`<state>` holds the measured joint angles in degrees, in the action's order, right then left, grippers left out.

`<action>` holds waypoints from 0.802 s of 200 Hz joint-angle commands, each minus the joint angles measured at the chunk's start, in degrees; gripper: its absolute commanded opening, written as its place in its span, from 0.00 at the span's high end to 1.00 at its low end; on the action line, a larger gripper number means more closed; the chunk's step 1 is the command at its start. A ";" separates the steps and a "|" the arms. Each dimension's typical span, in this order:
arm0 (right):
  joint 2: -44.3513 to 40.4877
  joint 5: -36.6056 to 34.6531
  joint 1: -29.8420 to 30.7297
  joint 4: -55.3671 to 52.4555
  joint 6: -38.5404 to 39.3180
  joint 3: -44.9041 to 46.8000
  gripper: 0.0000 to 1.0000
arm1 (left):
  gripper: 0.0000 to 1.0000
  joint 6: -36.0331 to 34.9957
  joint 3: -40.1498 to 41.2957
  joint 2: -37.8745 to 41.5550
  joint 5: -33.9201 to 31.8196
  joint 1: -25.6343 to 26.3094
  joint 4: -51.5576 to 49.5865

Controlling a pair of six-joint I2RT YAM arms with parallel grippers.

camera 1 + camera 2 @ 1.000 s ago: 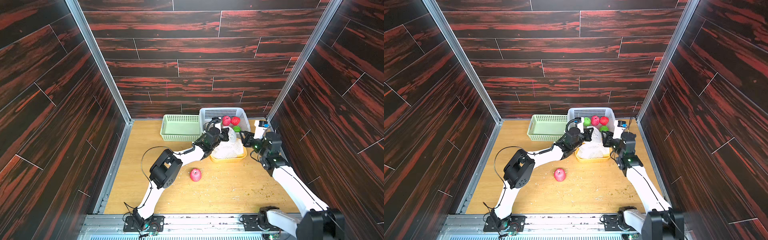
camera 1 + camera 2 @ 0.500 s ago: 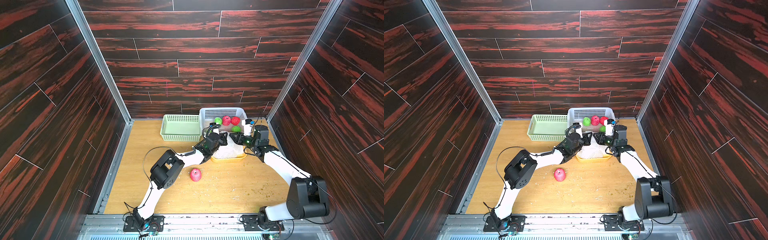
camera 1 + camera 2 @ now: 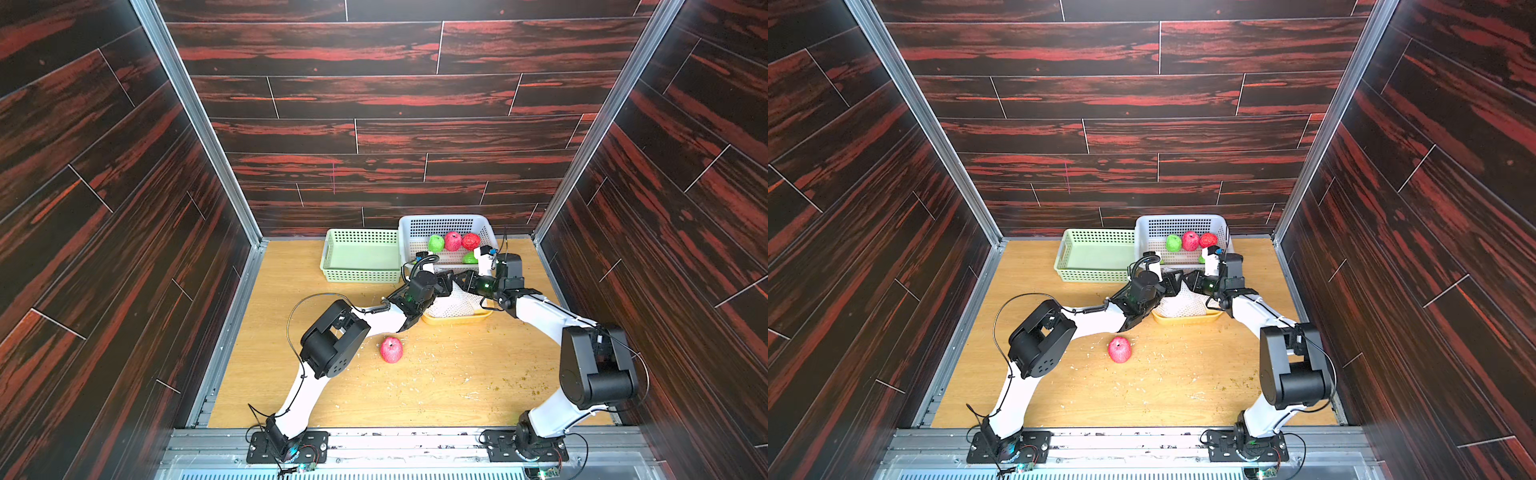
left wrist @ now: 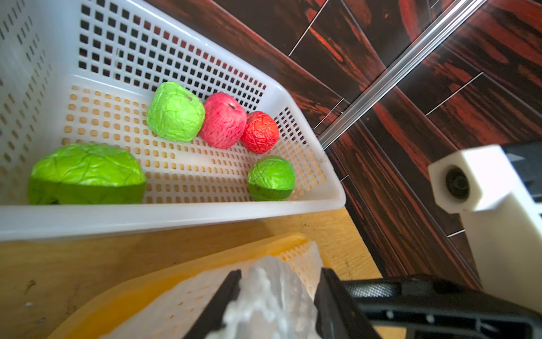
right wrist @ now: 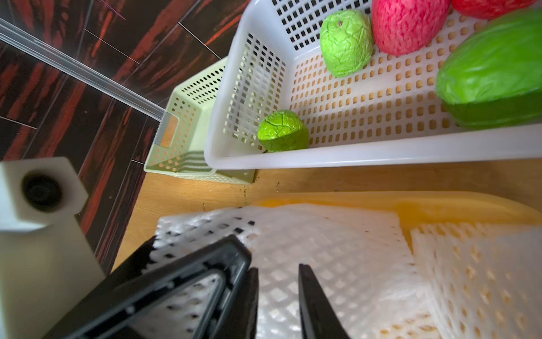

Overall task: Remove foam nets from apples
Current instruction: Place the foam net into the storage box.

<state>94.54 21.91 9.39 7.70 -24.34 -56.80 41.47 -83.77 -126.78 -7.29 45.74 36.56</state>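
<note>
Over the yellow tray my two grippers meet tip to tip above a heap of white foam nets. My left gripper is open, and a crumpled net stands loosely between its jaws. My right gripper is still closing on the foam net, with a narrow gap, right beside the left fingertip. Several bare apples, green and red, lie in the white basket. A pinkish red apple lies on the table; whether it wears a net is too small to tell.
An empty pale green basket stands left of the white basket, both against the back wall. Dark panel walls and metal rails close in both sides. Crumbs of foam dot the wooden table in front of the tray.
My left jaws have come apart from a shut grip on the net. My right arm has folded in from beside the white basket, bringing its gripper up against the left one.
</note>
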 commanded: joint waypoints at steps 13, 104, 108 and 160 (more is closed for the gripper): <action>2.62 -0.09 0.96 -0.15 1.09 -1.39 0.73 | 0.38 0.08 1.94 2.20 -0.67 -0.03 1.75; 6.13 -1.52 3.01 -0.76 2.26 -1.64 0.76 | 0.07 -7.99 12.34 10.42 -4.40 0.03 6.02; 6.20 -1.52 3.01 -0.81 2.23 -1.49 0.76 | 0.07 -8.73 12.91 11.12 -4.56 0.06 6.27; 7.55 -3.46 3.10 -1.27 2.70 -1.51 0.77 | 0.05 -17.47 19.40 21.41 -8.00 -0.29 6.07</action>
<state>99.98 19.86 12.27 7.31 -22.68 -57.25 28.64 -66.74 -112.64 -11.66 45.56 41.63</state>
